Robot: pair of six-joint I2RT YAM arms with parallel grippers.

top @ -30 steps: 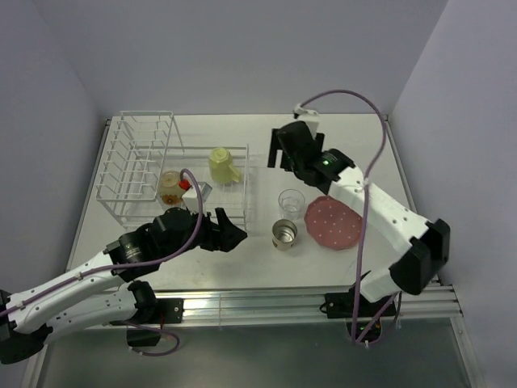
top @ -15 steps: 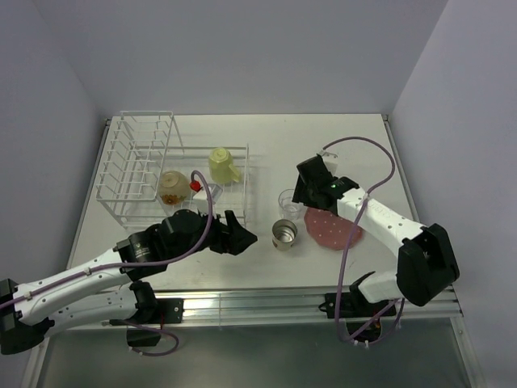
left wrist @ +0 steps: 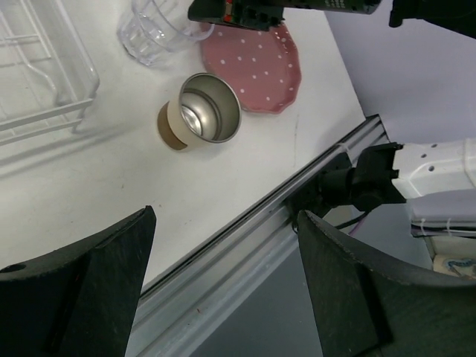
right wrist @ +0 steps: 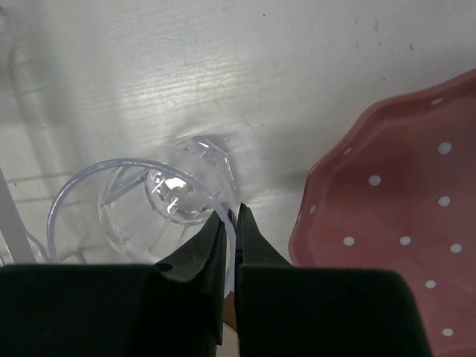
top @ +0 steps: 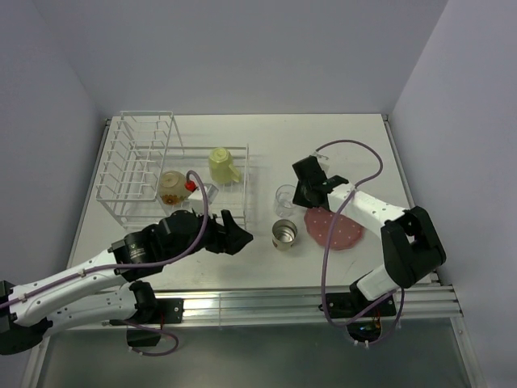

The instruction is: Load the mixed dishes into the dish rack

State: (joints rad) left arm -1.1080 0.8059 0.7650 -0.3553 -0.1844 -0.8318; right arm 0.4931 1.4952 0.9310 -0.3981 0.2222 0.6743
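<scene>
Right gripper [right wrist: 232,230]: nipped down tight on the rim of the clear glass tumbler [right wrist: 141,208]. The glass wall is caught between the two fingers, one inside and one outside.
Clear glass tumbler: upright on the table [top: 339,149], just off the rack's right end, with the pink white-dotted plate [right wrist: 387,201] close beside it.
Left gripper [left wrist: 223,223]: fingers spread wide and holding nothing, hanging over the near strip of table.
Small steel cup [left wrist: 201,111]: standing mouth-up on the table ahead of the left gripper, just beside the plate's rim and near the tumbler, touching neither finger.
Pink white-dotted plate: flat on the table, right of the cup and tumbler in the top view.
Dish rack [top: 137,158]: far left of the table, tall slotted section at the left end and low basket to its right.
Pale yellow-green mug [top: 222,165]: in the low basket, at the far right corner.
Cream bowl [top: 171,187]: also in the low basket, nearer the slotted section.
</scene>
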